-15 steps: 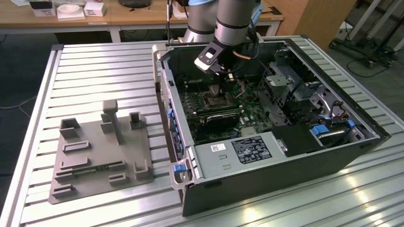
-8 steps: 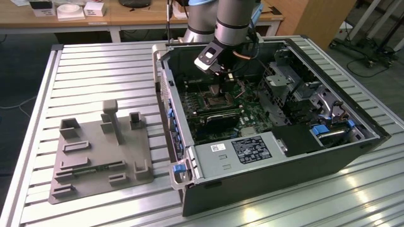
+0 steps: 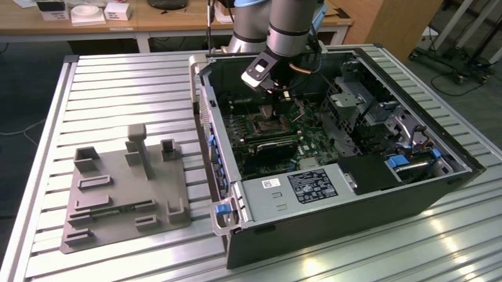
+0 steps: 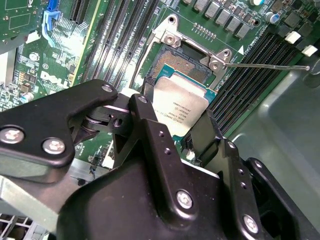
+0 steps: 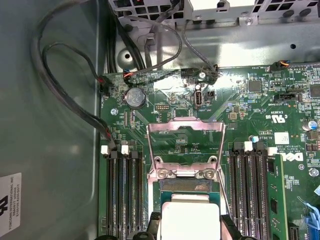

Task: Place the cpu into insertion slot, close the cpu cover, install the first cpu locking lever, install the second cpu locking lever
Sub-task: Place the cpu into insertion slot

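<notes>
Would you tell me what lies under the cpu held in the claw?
Below the cpu sits the insertion slot: its dark contact field and silvery rim show past the chip's edge. The rest of the slot is covered by the chip. The cpu cover stands open.

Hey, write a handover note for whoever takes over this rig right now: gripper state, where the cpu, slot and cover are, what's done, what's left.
Gripper: shut on the cpu, one finger on each side.
Cpu: held just over the insertion slot, seemingly not seated; slot contacts show beyond it.
Cpu cover: flipped open, lying back from the slot.
Done: cpu gripped and at the slot.
Left: seating the cpu, closing the cover, both locking levers. One lever rod sticks out unlatched.
</notes>
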Controlling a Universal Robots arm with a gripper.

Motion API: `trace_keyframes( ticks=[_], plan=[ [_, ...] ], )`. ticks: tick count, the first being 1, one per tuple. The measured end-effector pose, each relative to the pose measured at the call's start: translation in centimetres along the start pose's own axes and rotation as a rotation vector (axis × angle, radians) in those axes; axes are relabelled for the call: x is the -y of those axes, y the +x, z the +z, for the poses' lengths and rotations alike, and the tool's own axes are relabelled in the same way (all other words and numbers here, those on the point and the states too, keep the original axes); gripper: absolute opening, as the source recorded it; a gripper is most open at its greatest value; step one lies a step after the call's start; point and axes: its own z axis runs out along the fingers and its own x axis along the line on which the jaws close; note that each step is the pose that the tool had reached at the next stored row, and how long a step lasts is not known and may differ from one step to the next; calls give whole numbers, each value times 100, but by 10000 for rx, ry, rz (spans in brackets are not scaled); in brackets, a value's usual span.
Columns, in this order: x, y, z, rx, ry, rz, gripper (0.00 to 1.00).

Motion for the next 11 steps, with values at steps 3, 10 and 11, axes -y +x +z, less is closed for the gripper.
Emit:
trace_keyframes(
  ticks=[3, 10, 11],
  plan=[
    [0, 0, 0, 1, -1, 20, 54],
    [0, 0, 0, 3, -2, 64, 54],
    [0, 0, 0, 3, -2, 70, 54]
  ],
)
